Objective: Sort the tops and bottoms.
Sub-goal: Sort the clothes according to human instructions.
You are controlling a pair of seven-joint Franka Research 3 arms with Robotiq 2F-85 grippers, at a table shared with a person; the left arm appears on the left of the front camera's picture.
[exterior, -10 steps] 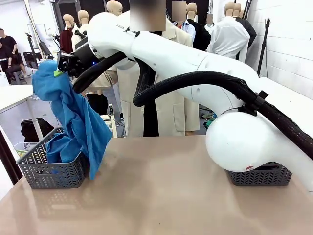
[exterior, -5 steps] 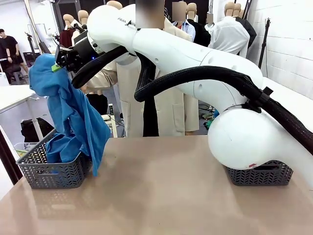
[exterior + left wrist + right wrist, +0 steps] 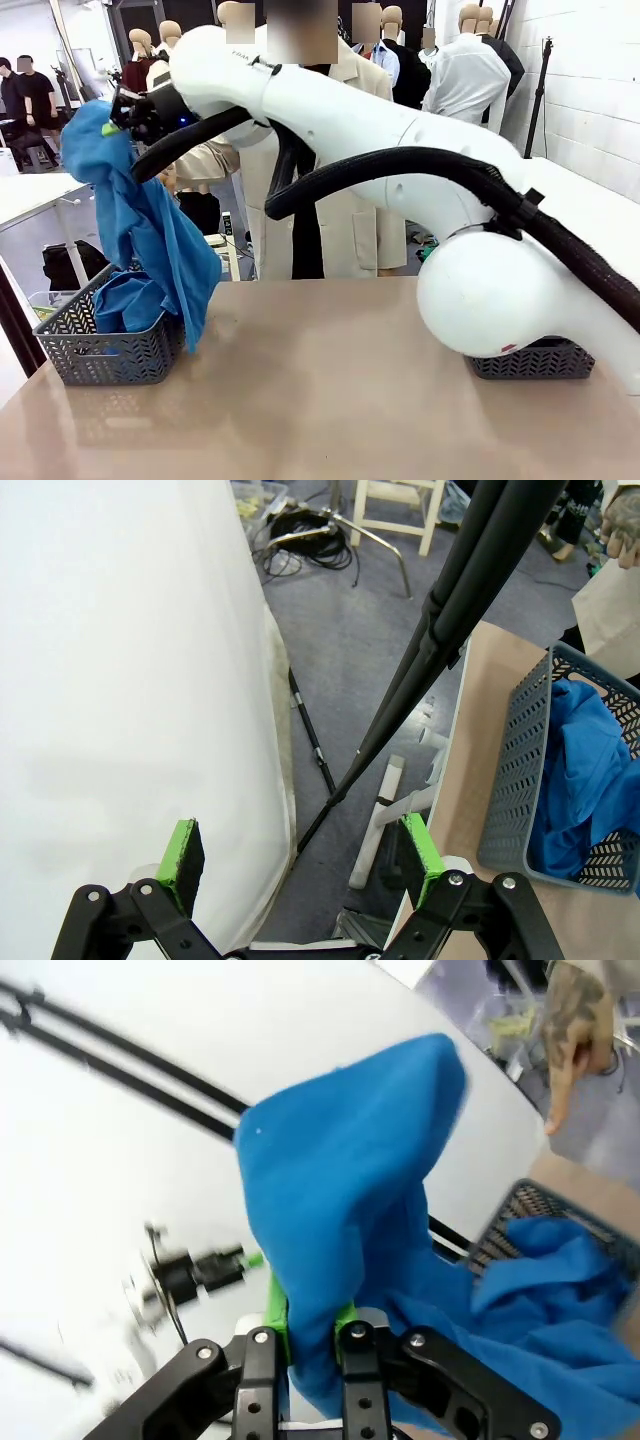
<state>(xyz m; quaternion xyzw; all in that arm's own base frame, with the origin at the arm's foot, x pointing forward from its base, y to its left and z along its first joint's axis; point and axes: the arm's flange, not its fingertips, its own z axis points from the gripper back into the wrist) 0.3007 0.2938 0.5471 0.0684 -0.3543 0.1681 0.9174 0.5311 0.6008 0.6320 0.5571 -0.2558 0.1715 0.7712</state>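
My right arm reaches across to the far left, its gripper [image 3: 118,118] shut on the upper edge of a bright blue top [image 3: 150,230]. The top hangs down over the right rim of the left grey basket [image 3: 100,355], its hem outside the basket's wall. Another blue top [image 3: 120,300] lies crumpled inside that basket. In the right wrist view the gripper [image 3: 308,1330] pinches the top [image 3: 340,1190] between its green pads. My left gripper [image 3: 300,850] is open and holds nothing, off the table's side near the basket [image 3: 515,770]. The bottoms are out of view.
A second grey basket [image 3: 530,360] stands at the table's right, half behind my right arm's base. A person in a beige coat [image 3: 340,230] stands at the far side, a hand [image 3: 570,1020] above the left basket. The tan tabletop [image 3: 330,400] lies bare in the middle.
My right gripper has carried the hanging top slightly left and up, and its hem has swung closer to the left basket. The left gripper stays open.
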